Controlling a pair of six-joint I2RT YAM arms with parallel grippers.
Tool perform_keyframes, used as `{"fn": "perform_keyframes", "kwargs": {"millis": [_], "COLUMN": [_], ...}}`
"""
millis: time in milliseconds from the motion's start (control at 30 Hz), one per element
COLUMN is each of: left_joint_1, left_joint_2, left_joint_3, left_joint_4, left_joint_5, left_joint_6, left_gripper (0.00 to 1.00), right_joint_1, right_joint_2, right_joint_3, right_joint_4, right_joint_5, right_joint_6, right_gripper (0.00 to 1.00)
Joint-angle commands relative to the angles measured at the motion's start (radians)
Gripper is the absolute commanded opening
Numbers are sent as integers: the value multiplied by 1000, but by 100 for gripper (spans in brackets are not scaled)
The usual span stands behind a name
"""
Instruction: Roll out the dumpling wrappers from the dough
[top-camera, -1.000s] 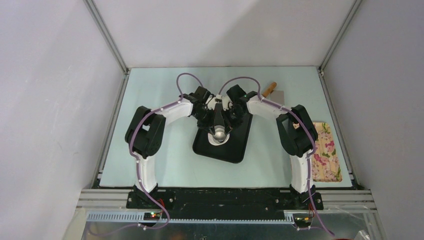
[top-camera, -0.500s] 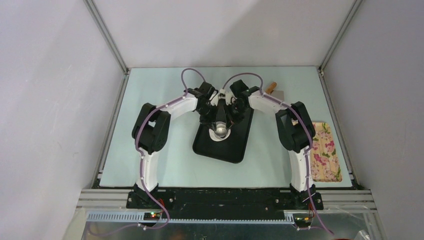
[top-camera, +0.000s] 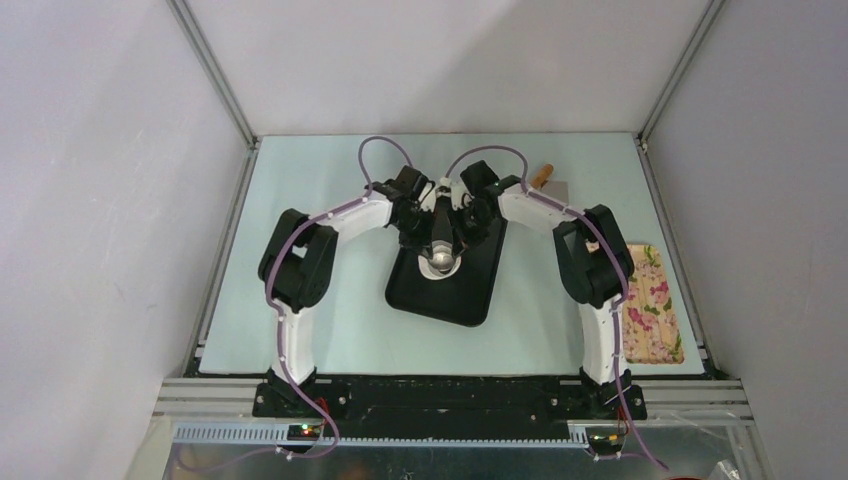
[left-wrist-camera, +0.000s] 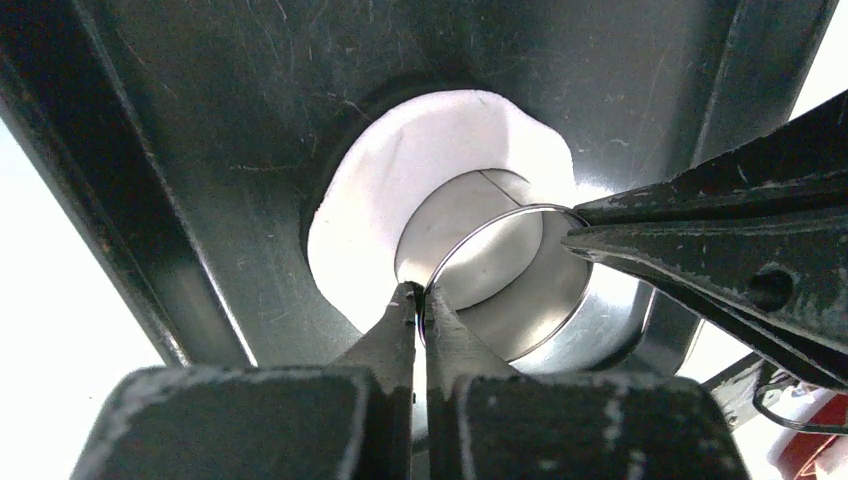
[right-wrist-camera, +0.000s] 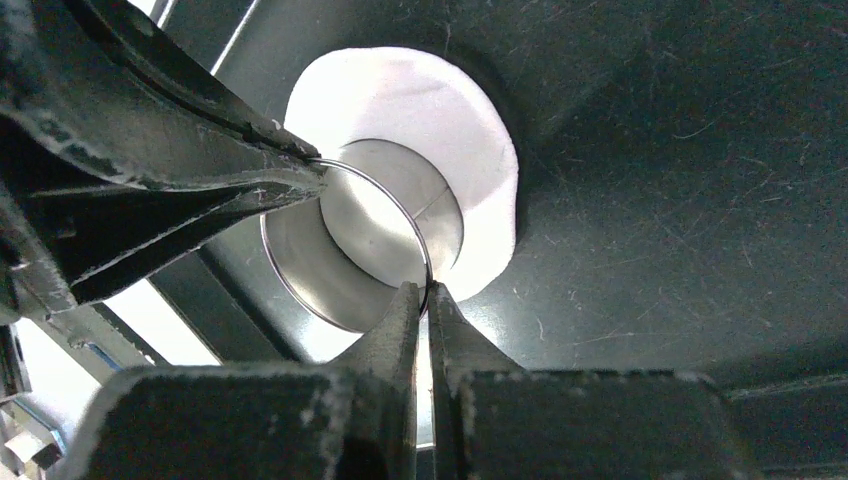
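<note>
**A:** Where's your dough sitting right now?

**B:** The flattened white dough disc (left-wrist-camera: 360, 215) lies on your black rectangular tray (top-camera: 470, 290), near its middle, about mid-table. The round shiny steel cup (left-wrist-camera: 560, 320) stands right on the dough, with white spreading out past its base.

**A:** And your claws?

**B:** Your left gripper (left-wrist-camera: 420, 300) is pinched on the cup's thin rim, fingers almost together. Your right gripper (right-wrist-camera: 426, 295) is clamped on the same rim, on the opposite side. The floral patterned cloth (top-camera: 655, 305) lies well apart at the table's right edge.
</note>
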Motion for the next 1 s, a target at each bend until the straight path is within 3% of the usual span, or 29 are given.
{"fn": "perform_keyframes", "kwargs": {"millis": [0,300,533,967], "left_joint_1": [-49,-80,-111,-162], "left_joint_2": [29,49,99,132], "left_joint_3": [-100,-100,-30,9], "left_joint_4": [32,32,27,2], "left_joint_5": [-19,-31,-55,-36], "left_joint_6": [59,54,30,32], "left_gripper": [0,0,0,0], "right_joint_1": [81,94,21,18], "right_joint_2": [-9,-11,18,-32], "right_joint_3": [-101,-74,-19,-54], "right_joint_4": [-23,-38,-70,-96], "right_joint_5": [-36,-25,4,-2], "right_joint_6": [-20,-15,-18,-43], "right_gripper": [0,0,0,0]}}
